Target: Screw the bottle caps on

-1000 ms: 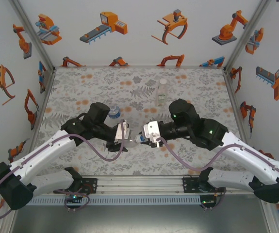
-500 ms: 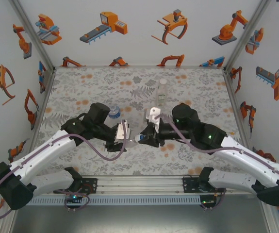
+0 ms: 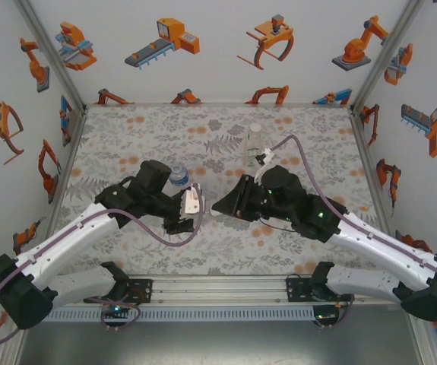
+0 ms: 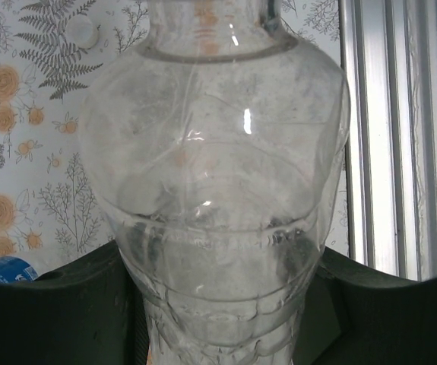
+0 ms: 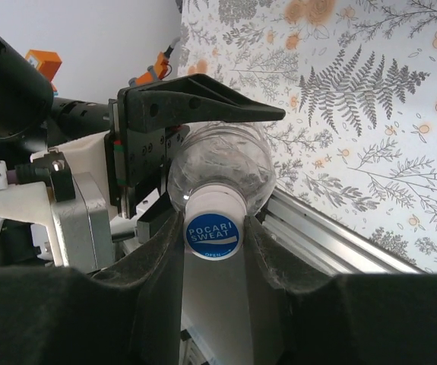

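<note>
Bottle [image 4: 218, 152] sits in left claw [image 4: 218, 300], cap [image 5: 212, 236] in right claw [image 5: 215, 222].

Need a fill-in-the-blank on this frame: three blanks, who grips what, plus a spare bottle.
1. The right gripper is shut on the round white plastic cap, whose blue top reads ____ SWEAT.
2. The left gripper is shut on the plain clear plastic bottle that carries this ____.
3. The free small clear bottle nearest the left gripper has a ____ label.
Missing: POCARI; cap; blue
</note>
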You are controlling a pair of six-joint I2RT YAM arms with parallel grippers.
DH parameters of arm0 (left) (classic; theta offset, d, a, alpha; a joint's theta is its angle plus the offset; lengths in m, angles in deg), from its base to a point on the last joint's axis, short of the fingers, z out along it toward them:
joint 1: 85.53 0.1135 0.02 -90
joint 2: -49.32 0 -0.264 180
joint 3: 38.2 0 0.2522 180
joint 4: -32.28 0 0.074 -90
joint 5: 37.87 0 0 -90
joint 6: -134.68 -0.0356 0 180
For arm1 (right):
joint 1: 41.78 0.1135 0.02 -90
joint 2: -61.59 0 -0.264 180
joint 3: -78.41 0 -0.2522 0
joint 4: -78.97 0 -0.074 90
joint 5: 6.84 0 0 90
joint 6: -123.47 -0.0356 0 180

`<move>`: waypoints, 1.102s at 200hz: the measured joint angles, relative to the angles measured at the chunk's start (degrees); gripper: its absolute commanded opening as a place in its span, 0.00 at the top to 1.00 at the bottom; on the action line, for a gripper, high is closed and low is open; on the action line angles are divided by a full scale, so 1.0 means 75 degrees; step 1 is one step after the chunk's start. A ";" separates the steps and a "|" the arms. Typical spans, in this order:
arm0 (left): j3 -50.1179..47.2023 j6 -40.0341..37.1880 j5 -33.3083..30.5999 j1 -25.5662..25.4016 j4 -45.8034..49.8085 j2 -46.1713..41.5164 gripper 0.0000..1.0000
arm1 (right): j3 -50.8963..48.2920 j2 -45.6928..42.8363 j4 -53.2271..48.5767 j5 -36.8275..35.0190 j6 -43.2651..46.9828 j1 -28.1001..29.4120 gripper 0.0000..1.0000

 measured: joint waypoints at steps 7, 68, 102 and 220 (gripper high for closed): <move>0.0000 0.0000 0.0003 0.0000 -0.0015 0.0000 0.96 | 0.0023 0.0000 0.0003 0.0006 0.0149 0.0003 0.63; 0.0000 -0.0073 0.0533 -0.0117 -0.0265 -0.0009 0.95 | 0.0545 -0.0067 0.0207 0.0466 0.4156 -0.0012 0.51; 0.0000 -0.0154 0.0708 -0.0117 -0.0274 -0.0017 0.95 | 0.1102 -0.0134 -0.0128 0.1408 0.7420 -0.0012 0.51; 0.0000 -0.0306 0.1052 -0.0117 -0.0259 -0.0017 0.95 | 0.2189 0.0644 -0.2110 0.3727 1.3572 -0.0009 0.56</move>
